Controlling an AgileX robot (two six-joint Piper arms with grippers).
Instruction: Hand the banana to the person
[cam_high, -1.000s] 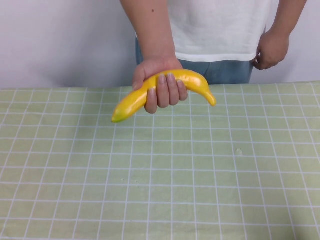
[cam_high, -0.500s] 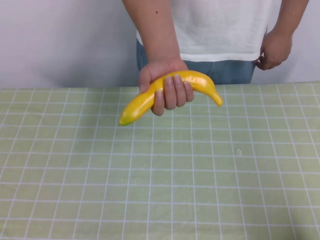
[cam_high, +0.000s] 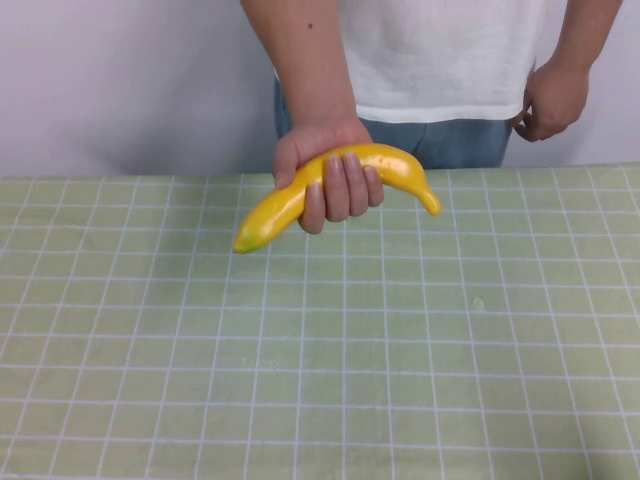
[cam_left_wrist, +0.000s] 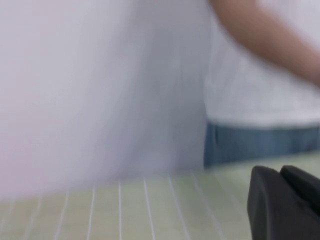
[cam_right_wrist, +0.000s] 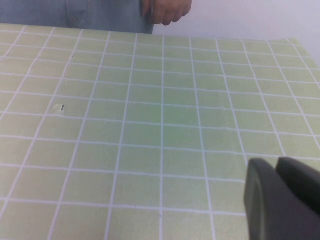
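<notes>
high view: the person (cam_high: 440, 60) stands behind the desk's (cam_high: 320, 380) far edge, one hand (cam_high: 325, 165) clenched round the banana (cam_high: 400, 168) just above that edge. its long axis runs along the edge, arching up in the middle; one tip dips toward the near left corner, the other toward the near right. neither gripper appears here.

left wrist view: the left gripper (cam_left_wrist: 285, 202) is a dark blur well above the desk; whether its fingers are parted i cannot tell. jeans and shirt show, no banana.

right wrist view: the right gripper (cam_right_wrist: 282, 200) hangs over bare grid cloth, fingers likewise unclear. the person's other hand (cam_right_wrist: 166, 10) shows at the far edge.
</notes>
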